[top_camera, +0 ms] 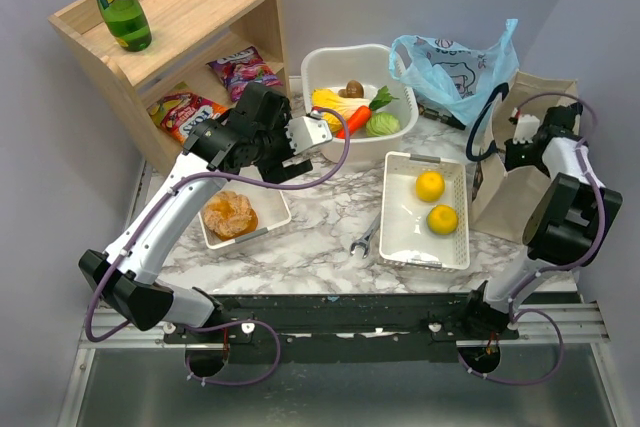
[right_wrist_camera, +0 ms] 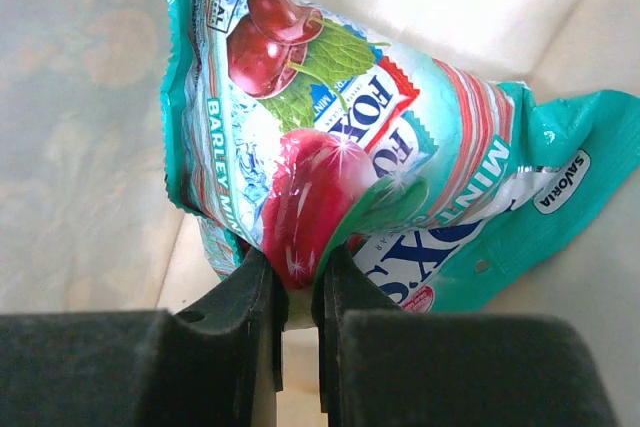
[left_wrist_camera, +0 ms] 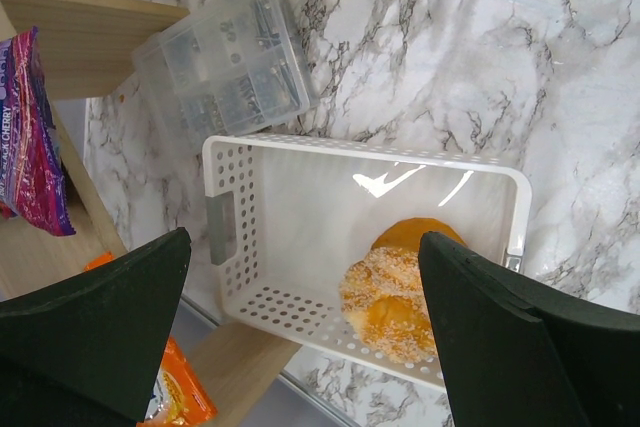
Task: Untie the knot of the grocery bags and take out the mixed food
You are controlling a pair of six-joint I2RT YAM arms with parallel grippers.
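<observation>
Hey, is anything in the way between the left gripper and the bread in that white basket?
Nothing visible does. The left gripper is open, and its wrist view shows the bread lying uncovered in the basket, with nothing over it.

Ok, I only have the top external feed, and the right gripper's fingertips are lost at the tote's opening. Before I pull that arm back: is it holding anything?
Observer: Yes. The right wrist view shows the right gripper shut on the lower edge of a teal sweet packet printed with red cherries.
Operator: Good. Is there anything by the white basket that my view misses?
Observer: Yes. The left wrist view shows a clear lidded box of small metal hardware. It lies on the marble table beside the basket's handle end.
</observation>
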